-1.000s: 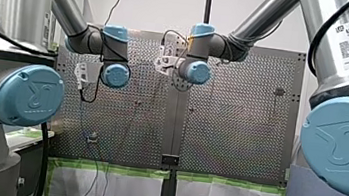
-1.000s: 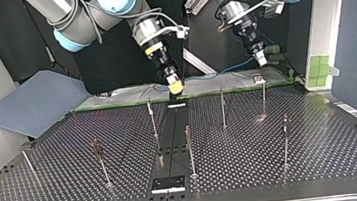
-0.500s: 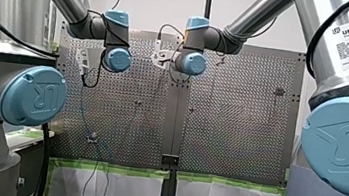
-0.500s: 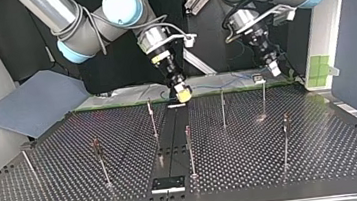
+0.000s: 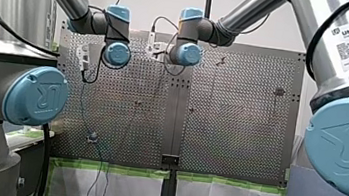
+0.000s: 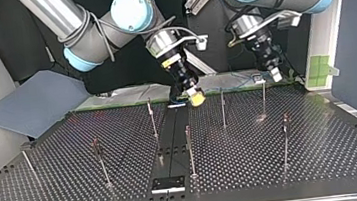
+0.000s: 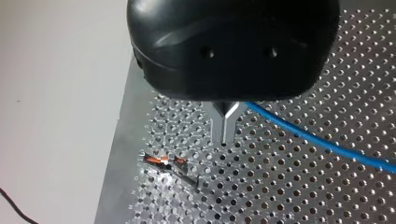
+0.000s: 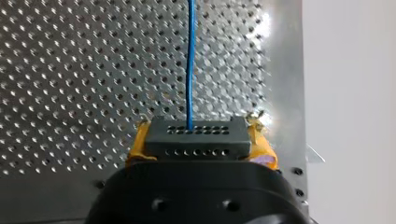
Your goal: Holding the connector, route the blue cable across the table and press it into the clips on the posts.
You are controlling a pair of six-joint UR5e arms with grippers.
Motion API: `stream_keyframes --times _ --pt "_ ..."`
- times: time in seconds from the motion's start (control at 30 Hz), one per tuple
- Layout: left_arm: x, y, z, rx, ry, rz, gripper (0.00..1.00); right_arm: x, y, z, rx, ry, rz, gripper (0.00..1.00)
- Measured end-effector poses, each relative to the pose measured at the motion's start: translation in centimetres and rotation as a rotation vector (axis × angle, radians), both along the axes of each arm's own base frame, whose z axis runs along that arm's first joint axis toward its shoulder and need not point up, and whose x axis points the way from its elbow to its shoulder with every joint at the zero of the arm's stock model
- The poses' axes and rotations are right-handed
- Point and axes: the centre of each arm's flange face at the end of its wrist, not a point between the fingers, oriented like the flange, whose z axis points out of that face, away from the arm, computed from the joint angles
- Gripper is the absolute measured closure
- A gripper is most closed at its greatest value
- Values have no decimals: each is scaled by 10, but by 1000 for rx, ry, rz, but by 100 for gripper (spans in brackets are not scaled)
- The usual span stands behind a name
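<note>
In the right wrist view my right gripper (image 8: 198, 140), with yellow pads, is shut on a dark grey connector (image 8: 196, 137). The blue cable (image 8: 190, 60) runs straight ahead from it. In the top view that gripper (image 6: 196, 98) hangs over the table's far edge near the middle. My left gripper (image 6: 275, 74) is further toward that view's right, just above a post's clip (image 6: 258, 78). Its metal fingers (image 7: 225, 125) are shut, and the blue cable (image 7: 317, 142) leads away from their base. Several thin posts (image 6: 222, 107) stand on the perforated table (image 6: 323, 155).
A black strip (image 6: 171, 141) runs down the table's middle to a black plate (image 6: 167, 183). A grey-blue sheet (image 6: 36, 103) lies off the table at the top view's left. A panel with green tape (image 6: 321, 65) stands at its right. Under my left gripper a clip (image 7: 166, 162) shows.
Both grippers have moved toward the top view's right and come higher. The right one has carried the connector past the table's middle strip.
</note>
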Motion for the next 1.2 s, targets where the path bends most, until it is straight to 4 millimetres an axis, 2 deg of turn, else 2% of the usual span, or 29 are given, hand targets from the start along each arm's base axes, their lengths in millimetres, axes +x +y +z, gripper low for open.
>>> stream_keyframes --times 0.37,0.5,0.77,0.93,1.2 --pt "18 24 7 21 47 38 100 21 0 4 38 31 21 100" --pt "26 32 13 26 40 37 100 24 -4 12 47 37 21 100" --pt "46 34 29 24 15 15 100 28 -13 26 60 45 15 100" --pt "59 35 34 22 16 17 100 35 -18 27 69 55 16 100" --pt "68 43 45 18 -1 30 100 49 -29 28 64 50 27 100"
